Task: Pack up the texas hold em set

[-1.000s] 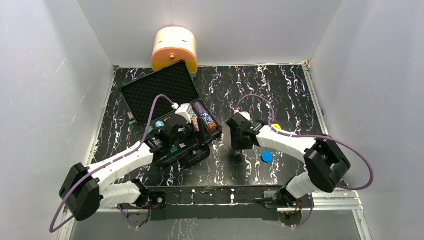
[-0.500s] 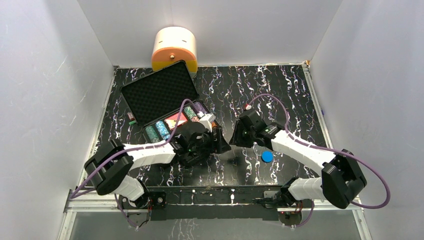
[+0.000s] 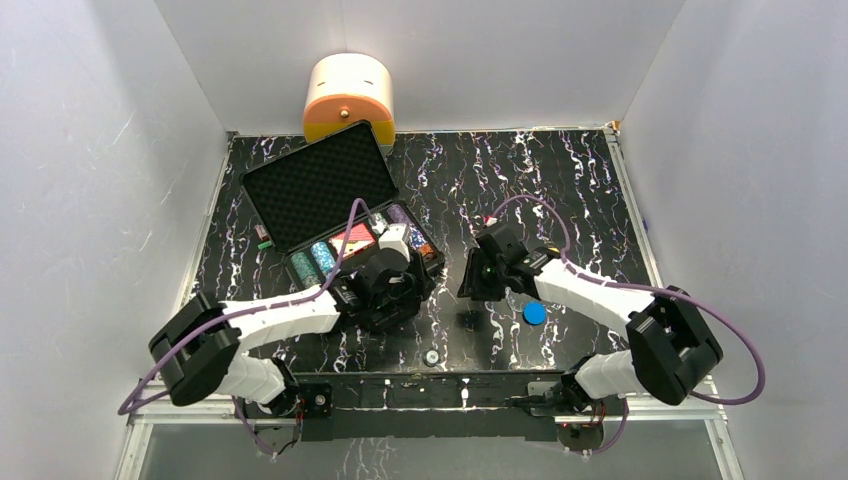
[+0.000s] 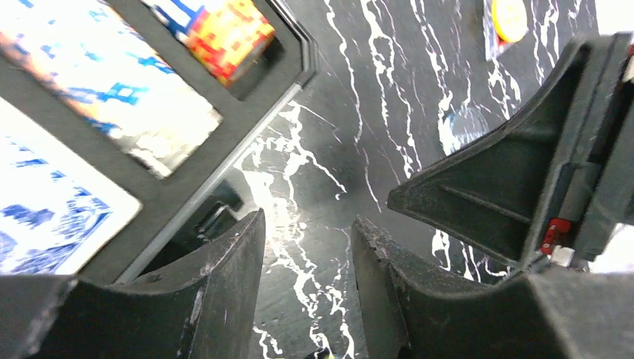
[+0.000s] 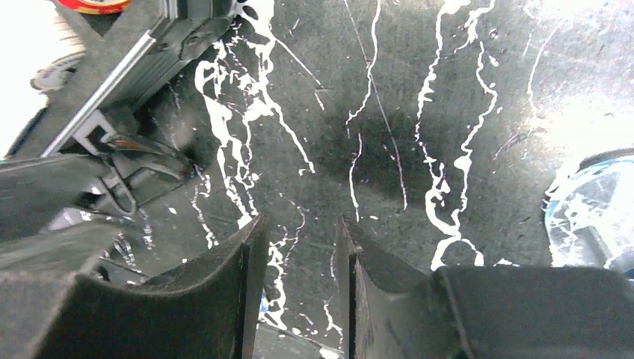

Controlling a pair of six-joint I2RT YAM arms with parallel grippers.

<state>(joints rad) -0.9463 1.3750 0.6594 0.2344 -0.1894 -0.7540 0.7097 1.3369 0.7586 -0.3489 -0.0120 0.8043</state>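
Observation:
The texas hold em set's black case lies open, its foam-lined lid (image 3: 320, 185) tipped back. Chip rows (image 3: 315, 262) and a red deck (image 3: 352, 238) sit in the base. My left gripper (image 3: 400, 295) hovers at the base's front right corner, open with only bare table between its jaws (image 4: 308, 224). In the left wrist view the case corner (image 4: 187, 187) holds blue-patterned cards and a red-yellow chip stack (image 4: 228, 34). My right gripper (image 3: 475, 282) is just right of the case, open and empty (image 5: 300, 224). A blue disc (image 3: 535, 313) lies beside it (image 5: 594, 213). A yellow disc (image 4: 508, 15) shows farther off.
A cream-and-orange rounded container (image 3: 348, 95) stands behind the case at the back wall. A small round piece (image 3: 431, 356) lies on the marbled table near the front rail. White walls close in on the left, right and back.
My left arm swung right past the case, then drew back to its front corner while its jaws narrowed. The small round piece now lies near the front rail. The right gripper turned almost in place.

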